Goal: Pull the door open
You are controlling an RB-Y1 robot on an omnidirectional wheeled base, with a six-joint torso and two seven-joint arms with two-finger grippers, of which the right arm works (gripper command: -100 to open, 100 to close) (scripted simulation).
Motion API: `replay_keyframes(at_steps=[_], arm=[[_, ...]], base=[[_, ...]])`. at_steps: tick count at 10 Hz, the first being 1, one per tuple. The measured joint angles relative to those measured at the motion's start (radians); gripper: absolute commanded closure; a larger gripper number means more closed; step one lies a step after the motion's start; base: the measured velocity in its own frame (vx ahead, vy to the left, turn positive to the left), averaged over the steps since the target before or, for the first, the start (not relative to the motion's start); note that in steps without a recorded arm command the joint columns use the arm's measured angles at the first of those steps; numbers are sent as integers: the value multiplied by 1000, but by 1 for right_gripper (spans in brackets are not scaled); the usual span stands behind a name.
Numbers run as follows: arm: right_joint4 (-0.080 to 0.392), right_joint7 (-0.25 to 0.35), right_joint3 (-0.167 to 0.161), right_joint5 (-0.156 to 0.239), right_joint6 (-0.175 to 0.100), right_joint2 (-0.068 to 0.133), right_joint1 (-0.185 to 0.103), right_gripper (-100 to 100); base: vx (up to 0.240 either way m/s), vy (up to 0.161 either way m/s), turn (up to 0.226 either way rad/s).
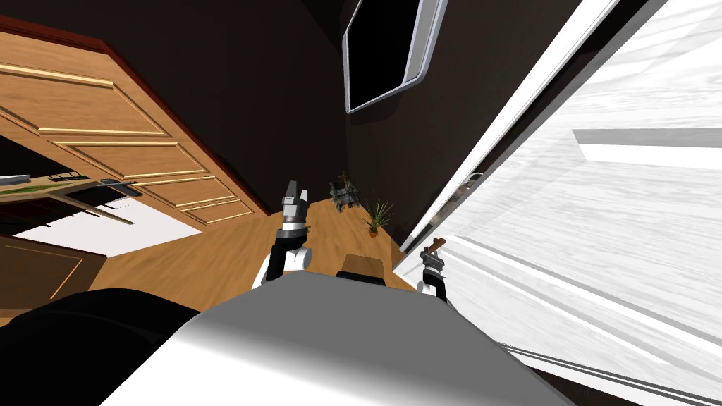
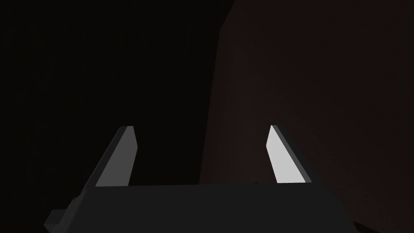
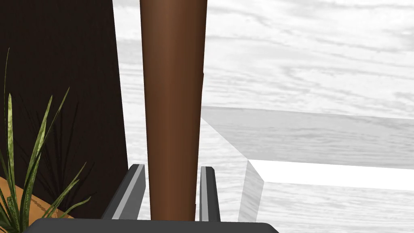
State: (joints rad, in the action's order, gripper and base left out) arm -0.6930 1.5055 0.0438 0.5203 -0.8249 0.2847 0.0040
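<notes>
Gripping a brown handle [image 3: 174, 101], my right gripper [image 3: 173, 166] has its two fingers closed against the bar's sides, one on each flank. The bar runs straight up out of the fingers. Behind it lies the white door [image 3: 307, 60], pale and wood-grained, with a raised panel edge crossing just beyond the gripper.

In the head view the same door [image 1: 599, 211] takes up the whole right side and slants with the camera's roll. The handle [image 1: 438, 244] shows as a short brown stub near the door's inner edge, and the right gripper [image 1: 431, 258] sits right on it.

A small potted plant [image 1: 377, 217] stands on the wooden floor [image 1: 211, 254] near that edge, against the dark wall [image 1: 233, 84]. Its long green leaves [image 3: 24, 162] also show beside my right fingers in the wrist view.

My left gripper [image 1: 296, 192] is raised ahead of the chest, well apart from the door and touching nothing. Its wrist view shows the left gripper [image 2: 200, 127] with its fingers [image 2: 285, 159] spread wide, empty, in front of the dark wall.

Far off on my left, a row of brown panelled wooden kitchen cabinets stands with a counter.
</notes>
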Motion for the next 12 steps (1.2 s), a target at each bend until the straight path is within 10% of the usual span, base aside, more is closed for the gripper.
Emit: replay_keyframes(at_steps=[12], arm=[[-57, 82, -121, -72, -4, 34, 33, 100]], base=[[-199, -13, 54]])
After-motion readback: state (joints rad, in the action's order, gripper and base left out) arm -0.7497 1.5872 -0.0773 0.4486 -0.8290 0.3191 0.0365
